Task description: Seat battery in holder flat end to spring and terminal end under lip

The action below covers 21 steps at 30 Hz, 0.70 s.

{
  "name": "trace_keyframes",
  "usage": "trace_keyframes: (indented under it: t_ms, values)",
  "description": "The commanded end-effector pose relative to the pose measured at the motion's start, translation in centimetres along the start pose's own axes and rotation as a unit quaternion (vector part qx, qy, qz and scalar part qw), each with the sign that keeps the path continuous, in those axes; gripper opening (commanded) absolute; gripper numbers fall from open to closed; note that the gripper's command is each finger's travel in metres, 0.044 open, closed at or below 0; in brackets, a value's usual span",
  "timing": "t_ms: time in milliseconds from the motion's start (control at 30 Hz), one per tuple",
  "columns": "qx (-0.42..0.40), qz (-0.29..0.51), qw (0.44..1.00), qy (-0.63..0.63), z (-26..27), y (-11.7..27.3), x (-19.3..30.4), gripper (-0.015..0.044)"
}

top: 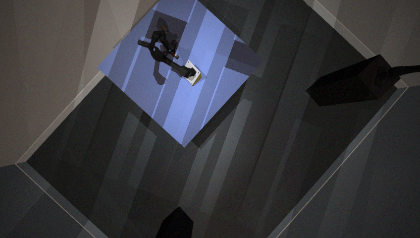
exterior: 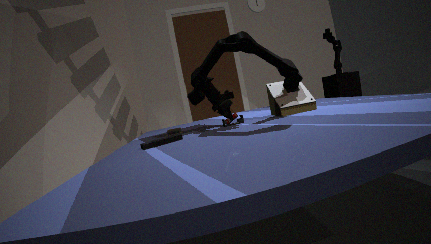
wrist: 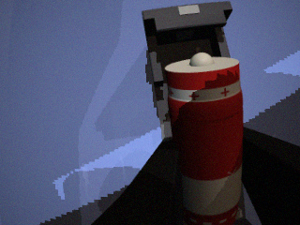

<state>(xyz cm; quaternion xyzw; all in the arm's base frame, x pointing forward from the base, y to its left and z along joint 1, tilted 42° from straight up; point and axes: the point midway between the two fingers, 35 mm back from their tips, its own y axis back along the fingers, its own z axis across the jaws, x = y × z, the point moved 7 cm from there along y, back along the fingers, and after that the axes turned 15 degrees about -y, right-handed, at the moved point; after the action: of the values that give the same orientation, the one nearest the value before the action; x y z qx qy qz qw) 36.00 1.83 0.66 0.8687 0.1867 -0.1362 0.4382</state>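
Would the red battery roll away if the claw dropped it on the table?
Probably yes: the battery is a smooth round cylinder, so on its side it would likely roll across the flat table. It looks stiff, not bendy. Held in the claw, tilted over the holder, it should stay put.
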Motion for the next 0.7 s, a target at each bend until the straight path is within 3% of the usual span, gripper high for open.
trace_keyframes:
  t_ms: [0, 667]
  values:
    - [0.003, 0.023, 1.000, 0.003, 0.03, 0.01, 0.26, 0.0079]
    - [0.012, 0.067, 0.998, 0.002, 0.33, -0.37, -0.41, 0.0079]
